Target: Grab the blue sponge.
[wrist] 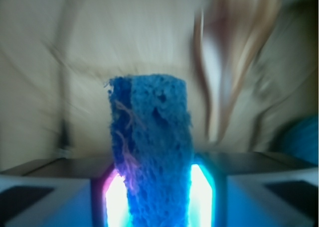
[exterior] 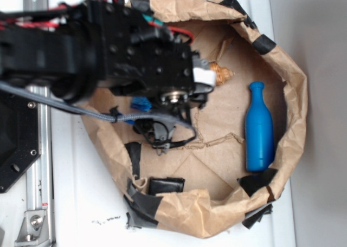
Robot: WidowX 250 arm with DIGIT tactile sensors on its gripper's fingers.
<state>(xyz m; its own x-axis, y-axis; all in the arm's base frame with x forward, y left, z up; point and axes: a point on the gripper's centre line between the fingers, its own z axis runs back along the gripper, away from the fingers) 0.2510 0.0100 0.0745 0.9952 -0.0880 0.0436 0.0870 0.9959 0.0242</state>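
Blue sponge stands between the two lit pads of the gripper, long axis pointing straight out from it, jaws closed against both sides, held over the paper-lined basket floor near the arm.

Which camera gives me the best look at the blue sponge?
The wrist view: the blue sponge fills the middle, squeezed between the gripper pads. In the exterior view only a small blue bit shows beneath the arm.
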